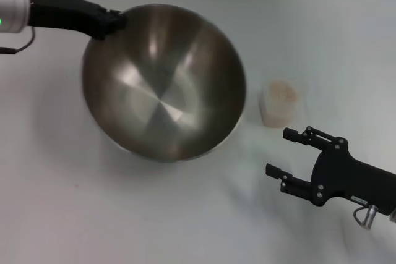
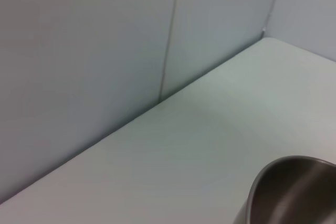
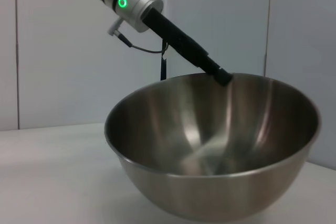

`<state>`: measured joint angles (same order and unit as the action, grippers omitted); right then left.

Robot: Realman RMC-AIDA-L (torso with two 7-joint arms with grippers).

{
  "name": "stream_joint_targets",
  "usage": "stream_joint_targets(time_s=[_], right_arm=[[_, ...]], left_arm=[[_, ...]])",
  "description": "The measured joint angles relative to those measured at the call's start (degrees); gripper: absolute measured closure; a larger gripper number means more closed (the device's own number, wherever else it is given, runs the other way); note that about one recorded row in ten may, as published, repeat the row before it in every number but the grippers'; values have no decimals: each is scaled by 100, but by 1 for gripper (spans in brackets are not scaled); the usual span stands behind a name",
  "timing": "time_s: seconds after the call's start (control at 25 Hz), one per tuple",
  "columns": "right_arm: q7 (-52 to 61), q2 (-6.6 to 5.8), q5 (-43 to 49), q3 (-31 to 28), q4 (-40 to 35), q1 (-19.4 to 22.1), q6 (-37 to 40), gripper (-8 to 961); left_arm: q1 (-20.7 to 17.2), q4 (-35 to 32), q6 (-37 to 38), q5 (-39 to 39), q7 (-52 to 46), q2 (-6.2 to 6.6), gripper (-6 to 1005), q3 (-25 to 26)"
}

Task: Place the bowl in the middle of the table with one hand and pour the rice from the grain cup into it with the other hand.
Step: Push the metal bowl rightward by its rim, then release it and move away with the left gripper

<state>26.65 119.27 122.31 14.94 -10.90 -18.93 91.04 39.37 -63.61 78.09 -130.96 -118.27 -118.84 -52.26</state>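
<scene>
Nearest the head camera, the right claw (image 1: 279, 151) hovers low over the near right part of the desk (image 1: 124, 214), its two black fingers spread apart with nothing between them. It points toward the bowl, past the grain cup (image 1: 279, 103), which stands upright on the desk just beyond the fingertips, apart from them and untouched. Rice (image 1: 281, 93) fills the cup to near its top as a pale beige heap.

Left of the cup, close beside it but not touching, is the bowl (image 1: 164, 81). It is tipped, with its open mouth leaning toward the near side, so the shiny brushed interior faces the head camera. Its far left rim is pinched by the left claw (image 1: 113, 21), which reaches in from the far left edge of the view and is clenched on the thin rim. The right wrist view shows the same hold from the side: the left arm's dark finger section comes down onto the far rim of the bowl (image 3: 210, 150), a green ring light glowing on the arm above it, and the bowl's underside appears to be off the desk (image 3: 47, 177) on the gripped side. The left wrist view catches only a curved part of the bowl's rim (image 2: 294, 190), with bare desk (image 2: 184, 150) and the wall panels (image 2: 79, 51) behind it.
</scene>
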Motion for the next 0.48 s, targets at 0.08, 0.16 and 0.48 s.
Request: stream_joint_targets(time_s=[0.08,0.16,0.48], right_arm=[[-1,0,0,0,0,9,1,230],[-2,0,-2,0,0,15,1,230],[-3,0,-8,0,0,38,0,230]], left_arm=[[117,110,-113,40,-3,-7,956,-186],[145,143,-148,47,-3,-7,956,-231],[327,400,-323,54,21,-8,956,-293]])
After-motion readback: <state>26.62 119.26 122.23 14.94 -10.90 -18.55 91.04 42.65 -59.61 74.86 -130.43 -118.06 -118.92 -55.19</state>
